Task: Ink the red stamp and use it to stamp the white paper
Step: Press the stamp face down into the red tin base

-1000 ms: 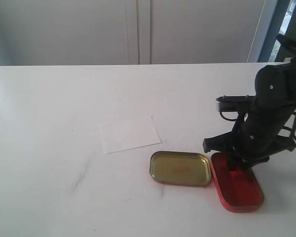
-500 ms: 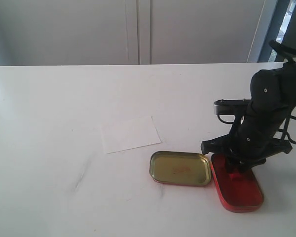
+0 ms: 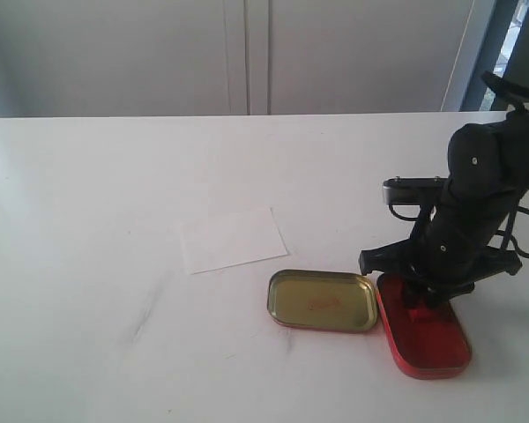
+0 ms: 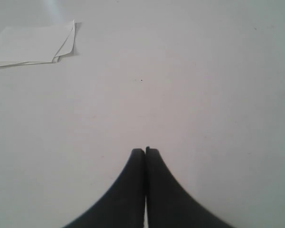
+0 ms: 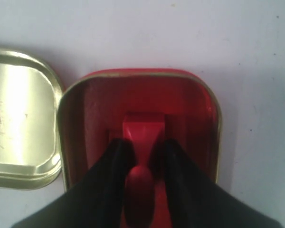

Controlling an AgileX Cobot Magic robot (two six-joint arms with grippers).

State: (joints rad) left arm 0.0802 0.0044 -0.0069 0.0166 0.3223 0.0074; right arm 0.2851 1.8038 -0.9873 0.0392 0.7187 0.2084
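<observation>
The red stamp [image 5: 142, 127] stands inside the red tin half [image 5: 194, 102], its square base down on the red floor. My right gripper [image 5: 143, 145] is shut on it, one black finger on each side of its neck, the rounded knob between them. In the exterior view the right gripper [image 3: 420, 298] reaches down into the red tin half [image 3: 428, 339] and hides the stamp. The white paper [image 3: 232, 240] lies flat, left of and behind the tins. My left gripper [image 4: 145, 151] is shut on nothing over bare table, with white sheets [image 4: 33, 42] lying off to one side.
The gold tin half [image 3: 323, 300] lies open beside the red one, their rims touching, with faint red marks on its floor. The gold tin half [image 5: 19, 114] also shows in the right wrist view. A white wall stands behind the white table [image 3: 88, 194].
The right arm has shifted slightly left and lower over the red tin half, then held still. Paper and tins have not moved.
</observation>
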